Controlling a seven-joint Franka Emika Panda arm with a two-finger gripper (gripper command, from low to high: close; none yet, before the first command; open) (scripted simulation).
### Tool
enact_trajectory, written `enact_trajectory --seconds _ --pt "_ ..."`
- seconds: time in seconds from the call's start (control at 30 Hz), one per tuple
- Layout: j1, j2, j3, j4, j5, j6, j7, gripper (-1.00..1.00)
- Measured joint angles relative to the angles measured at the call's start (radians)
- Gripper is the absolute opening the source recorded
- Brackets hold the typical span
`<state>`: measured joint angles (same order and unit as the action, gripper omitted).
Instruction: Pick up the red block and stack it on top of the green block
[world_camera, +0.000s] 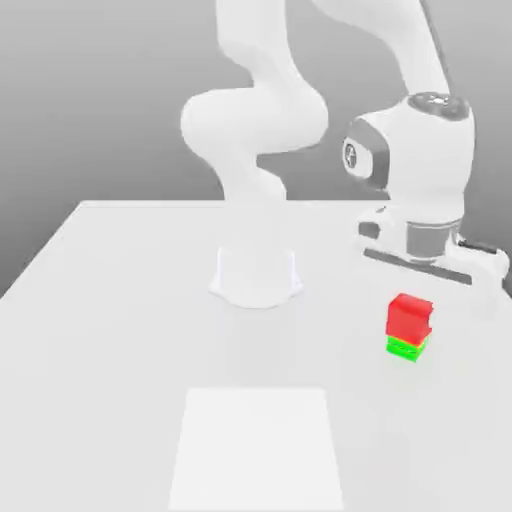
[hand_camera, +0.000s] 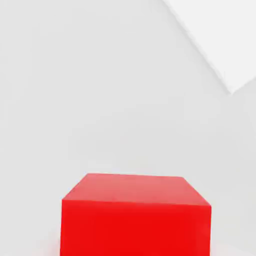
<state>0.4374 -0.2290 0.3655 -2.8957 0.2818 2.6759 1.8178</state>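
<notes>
nearest the exterior view's camera, a pale square panel (world_camera: 257, 450) is lying flat on the white table (world_camera: 110, 350), with one of its corners also reaching into the hand view. farther back and toward the exterior view's right, the red block (world_camera: 409, 318) is sitting directly above the green block (world_camera: 405, 348), the two appearing to meet along a thin yellowish seam. the green block is staying low, showing just a bright strip under the red one, whose body is covering the rest. whether the red block is putting its full weight on the green one, i cannot tell.

above the blocks, the gripper (world_camera: 424, 292) is hanging at the end of the white arm (world_camera: 255, 120), pointing down toward them. its fingers are standing closed together, as far in as they are going; whether they are clamping the red block or only hovering by it, i cannot tell. in the hand view, the red block is looming large and close, presenting its paler top face and a deep red side. behind the blocks, toward the exterior view's left, the arm's base (world_camera: 256, 275) is standing on the table.
</notes>
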Motion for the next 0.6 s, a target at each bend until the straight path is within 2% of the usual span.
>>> enact_trajectory --seconds 0.17,0.6 --pt "0.116 -0.093 0.076 -0.078 0.011 -0.012 -0.024 -1.0" --pt "-0.022 0.031 0.174 -0.087 -0.183 0.108 0.104 -1.0"
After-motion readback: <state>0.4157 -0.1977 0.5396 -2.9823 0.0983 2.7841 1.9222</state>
